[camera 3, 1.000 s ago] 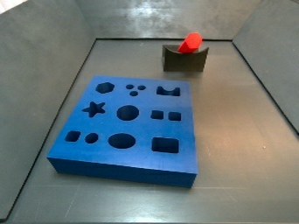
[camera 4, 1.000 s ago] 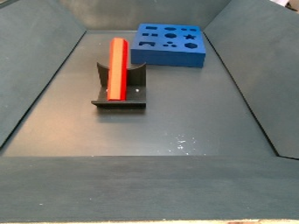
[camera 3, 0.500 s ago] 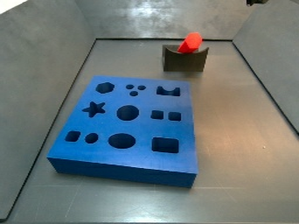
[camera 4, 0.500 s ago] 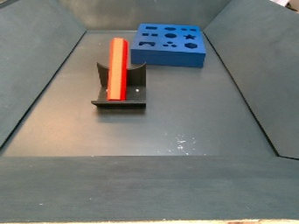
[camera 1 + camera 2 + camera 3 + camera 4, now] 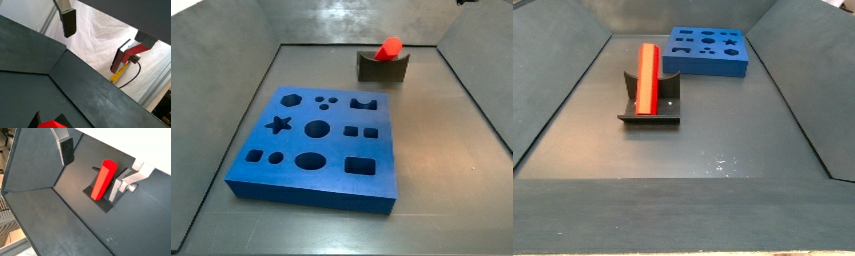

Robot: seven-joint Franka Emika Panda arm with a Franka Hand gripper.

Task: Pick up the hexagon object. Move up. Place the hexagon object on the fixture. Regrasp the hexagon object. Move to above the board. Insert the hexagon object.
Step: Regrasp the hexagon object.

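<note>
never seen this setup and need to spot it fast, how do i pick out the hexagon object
Start from the large blue board with its dark cut-outs, then look to the small dark fixture standing apart from it on the grey floor. The hexagon object is the bright red bar resting on that fixture, the only red thing inside the walls. The gripper hangs open above it, holding nothing.

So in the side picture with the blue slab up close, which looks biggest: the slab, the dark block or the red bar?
1. The board, by far.
2. The fixture.
3. The hexagon object, seen end-on.
The gripper shows open only in wrist views.
</note>
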